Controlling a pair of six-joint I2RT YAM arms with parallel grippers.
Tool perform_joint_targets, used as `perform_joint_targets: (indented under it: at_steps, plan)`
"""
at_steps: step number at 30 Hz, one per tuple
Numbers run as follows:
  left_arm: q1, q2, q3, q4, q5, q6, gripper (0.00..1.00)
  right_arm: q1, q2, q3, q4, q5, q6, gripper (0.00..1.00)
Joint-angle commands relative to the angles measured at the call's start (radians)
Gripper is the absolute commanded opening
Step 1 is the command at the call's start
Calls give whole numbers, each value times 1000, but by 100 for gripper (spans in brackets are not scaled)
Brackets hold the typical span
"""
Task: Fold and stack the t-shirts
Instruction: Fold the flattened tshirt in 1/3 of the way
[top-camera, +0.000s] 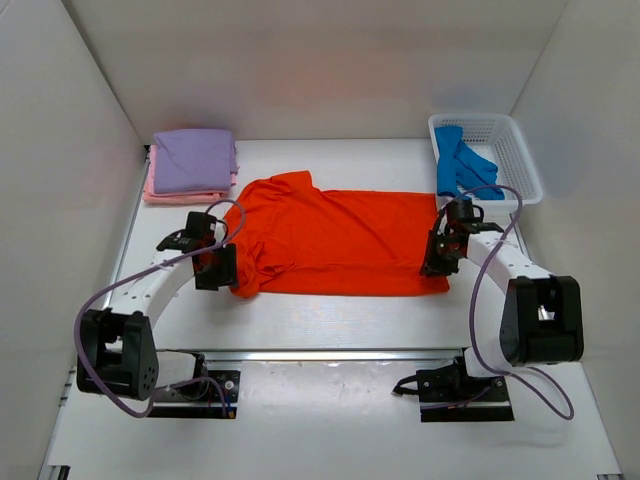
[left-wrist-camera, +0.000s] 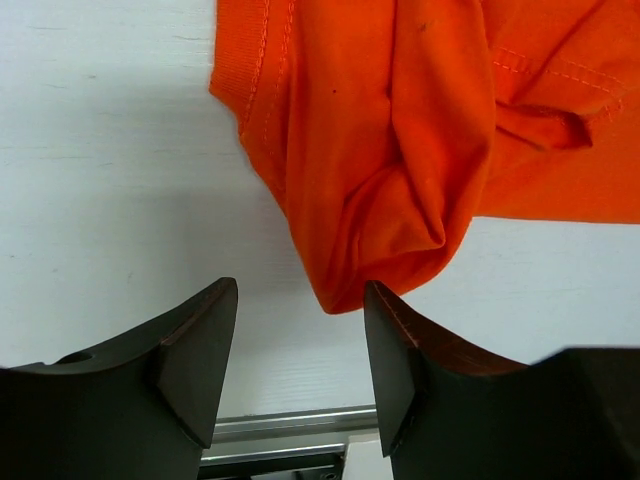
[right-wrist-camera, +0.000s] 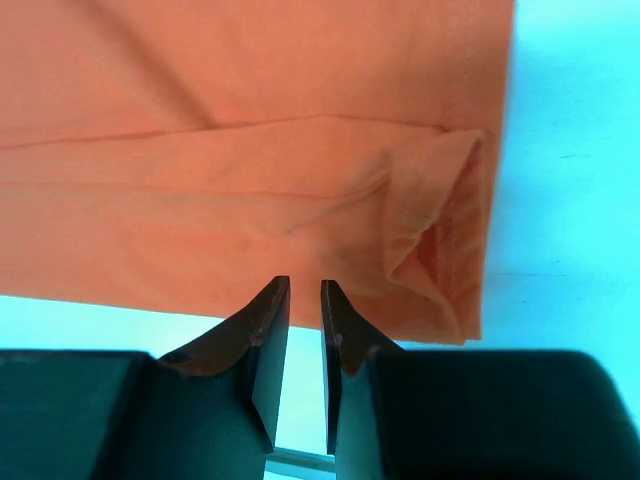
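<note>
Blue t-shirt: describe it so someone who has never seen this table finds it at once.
At the far right corner of the white table stands a white plastic mesh basket. The crumpled blue cloth t-shirt lies inside it. It is the only tee in a basket: the orange-red cloth t-shirt is spread mid-table, and the folded lavender tee lies on the pink tee far left.

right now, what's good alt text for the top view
An orange tee lies spread on a white table, the left gripper at its left end, the right gripper at its right end. A folded purple tee sits on a pink tee back left; a blue tee lies in a basket back right.
</note>
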Motion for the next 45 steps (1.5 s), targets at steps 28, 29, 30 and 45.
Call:
perform_joint_targets:
  at_steps: [28,29,30,45]
  plan:
    - [41,233,81,51,-43,2,32,56,129,-38,21,2,-3,16]
    - [46,225,89,39,-46,18,47,50,139,-36,9,14,-3,16]
    - [55,218,93,32,-52,21,52,51,140,-36,13,18,-3,15]
    - [116,38,7,78,-43,-36,59,22,145,-38,17,2,-13,15]
